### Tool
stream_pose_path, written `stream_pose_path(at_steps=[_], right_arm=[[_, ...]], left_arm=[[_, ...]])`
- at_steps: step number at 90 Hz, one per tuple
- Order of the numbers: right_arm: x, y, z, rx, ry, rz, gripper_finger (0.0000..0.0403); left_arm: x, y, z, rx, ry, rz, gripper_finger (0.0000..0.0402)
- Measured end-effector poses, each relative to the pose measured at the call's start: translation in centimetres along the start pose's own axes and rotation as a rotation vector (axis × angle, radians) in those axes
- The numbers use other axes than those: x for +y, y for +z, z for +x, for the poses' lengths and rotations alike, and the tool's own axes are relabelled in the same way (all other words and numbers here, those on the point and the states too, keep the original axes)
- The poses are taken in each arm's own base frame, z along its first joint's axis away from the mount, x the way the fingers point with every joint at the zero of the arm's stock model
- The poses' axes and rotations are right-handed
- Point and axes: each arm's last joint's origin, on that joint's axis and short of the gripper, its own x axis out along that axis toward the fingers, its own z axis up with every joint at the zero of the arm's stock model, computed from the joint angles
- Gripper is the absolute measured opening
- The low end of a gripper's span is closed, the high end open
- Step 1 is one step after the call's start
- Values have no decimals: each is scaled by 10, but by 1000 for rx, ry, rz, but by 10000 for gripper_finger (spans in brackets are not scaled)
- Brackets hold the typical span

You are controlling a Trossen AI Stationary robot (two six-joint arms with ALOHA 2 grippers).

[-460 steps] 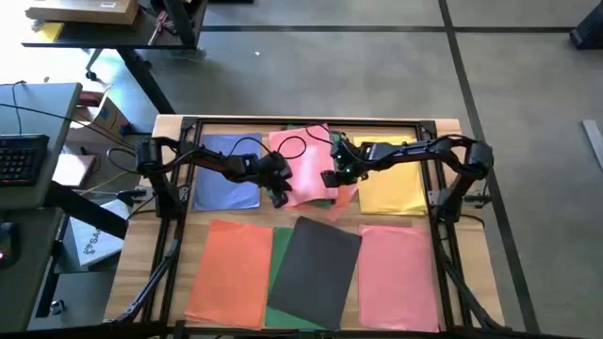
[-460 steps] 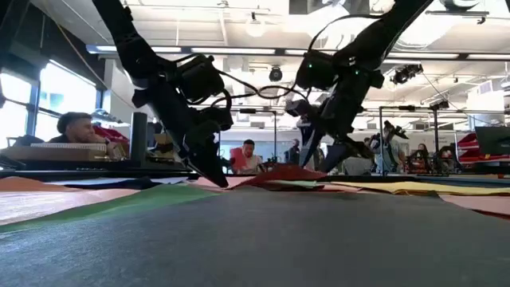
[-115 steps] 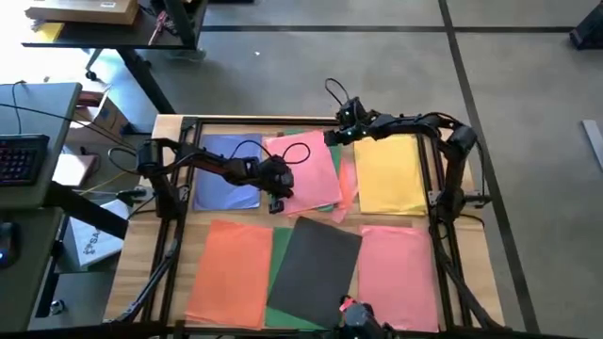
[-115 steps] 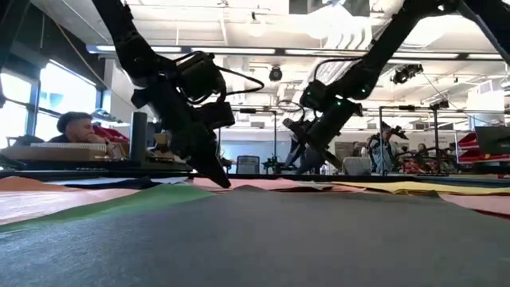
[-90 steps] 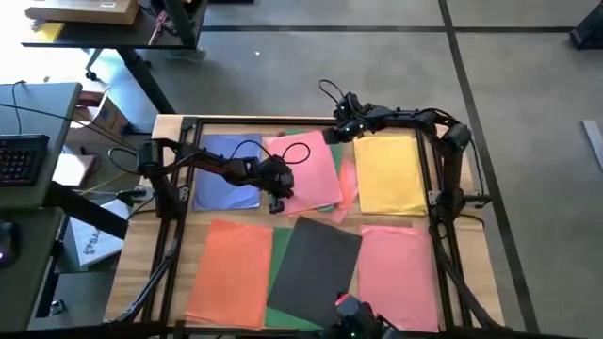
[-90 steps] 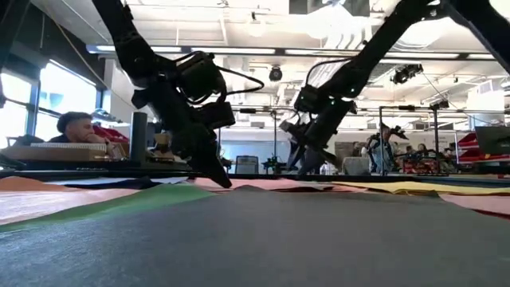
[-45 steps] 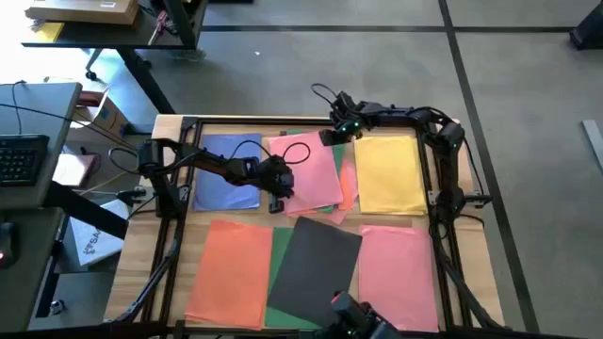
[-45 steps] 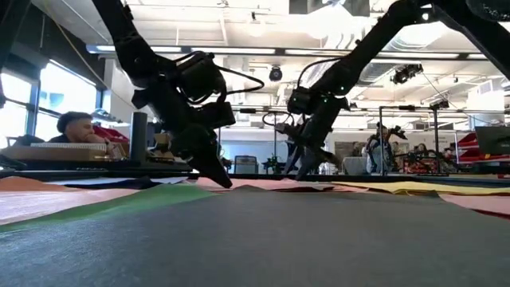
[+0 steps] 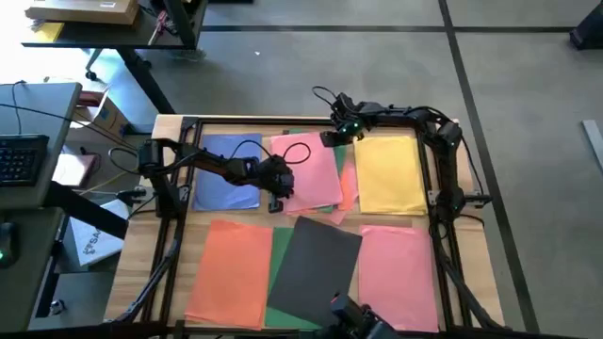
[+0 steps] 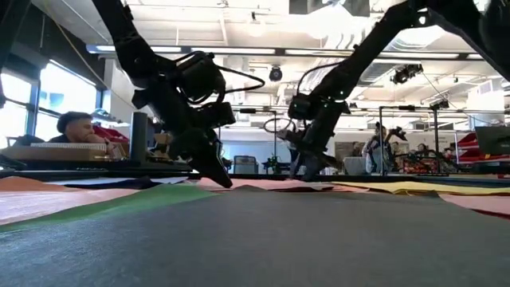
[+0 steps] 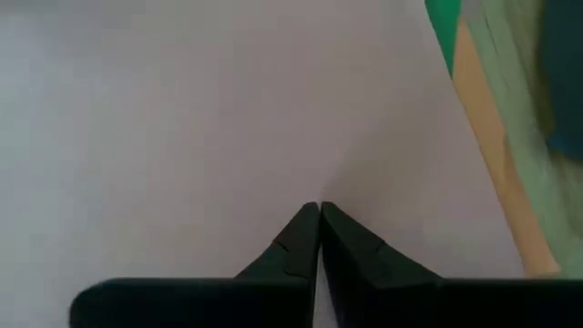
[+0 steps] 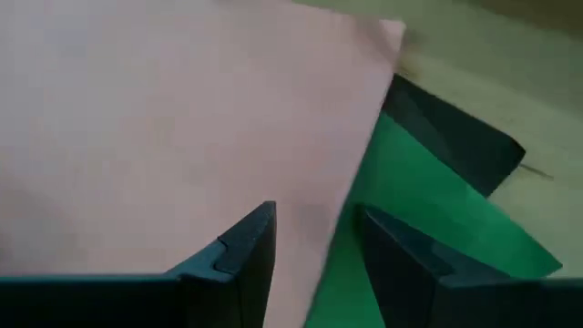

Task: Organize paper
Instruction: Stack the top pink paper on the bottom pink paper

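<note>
Left gripper has its fingers pressed together, tip down on the near edge of the pink sheet in the back-middle pile, probably pinning it so it won't slide. Right gripper sits at that sheet's far corner with fingers spread, straddling the edge, green sheet and a dark one peeking out underneath. Looks like it's lining up to square the corner. Other stacks sit around it: blue, yellow, orange.
</note>
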Motion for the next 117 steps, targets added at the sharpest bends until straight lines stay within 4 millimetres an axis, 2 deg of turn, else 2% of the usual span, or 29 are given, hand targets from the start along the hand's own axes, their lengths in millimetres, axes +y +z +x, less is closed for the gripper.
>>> stream_pose_path(at_steps=[37,59,89,117], right_arm=[[5,-2,3,45,92,-19,142],[5,2,-5,11,121,-20,142],[3,5,-5,-53,29,-2,142],[2,6,0,-60,22,-17,134]], left_arm=[[0,0,0,1,-1,-8,0],[0,0,0,3,-2,-9,0],[0,0,0,3,-2,-9,0],[0,0,0,1,-2,-9,0]])
